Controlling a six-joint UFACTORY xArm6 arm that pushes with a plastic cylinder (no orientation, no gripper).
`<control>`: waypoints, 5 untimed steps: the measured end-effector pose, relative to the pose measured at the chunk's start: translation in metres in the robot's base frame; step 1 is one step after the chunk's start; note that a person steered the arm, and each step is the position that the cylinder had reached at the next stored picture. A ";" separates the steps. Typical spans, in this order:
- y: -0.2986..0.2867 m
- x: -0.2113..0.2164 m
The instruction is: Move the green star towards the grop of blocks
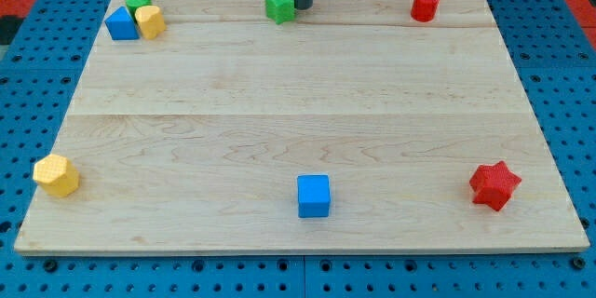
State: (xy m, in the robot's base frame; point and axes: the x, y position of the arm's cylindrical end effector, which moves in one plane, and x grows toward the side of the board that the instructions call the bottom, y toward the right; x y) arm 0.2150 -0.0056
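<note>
The green star (278,6) lies near the view's top, at the middle of the wooden board (307,112). My tip (303,6) stands right beside it, on its right side, touching or nearly touching it. A group of blocks sits at the view's top left: a blue block (120,24), a yellow block (150,21) and a green round block (138,2) packed together. The star is well to the right of that group.
A red cylinder (425,5) stands at the top right. A red star (494,185) lies at the bottom right, a blue cube (314,196) at the bottom middle, a yellow hexagonal block (57,175) at the bottom left. A blue pegboard surrounds the board.
</note>
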 end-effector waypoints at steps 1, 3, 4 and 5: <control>-0.033 -0.012; -0.016 -0.011; -0.007 -0.001; -0.048 0.002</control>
State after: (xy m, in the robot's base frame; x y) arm 0.2166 -0.0537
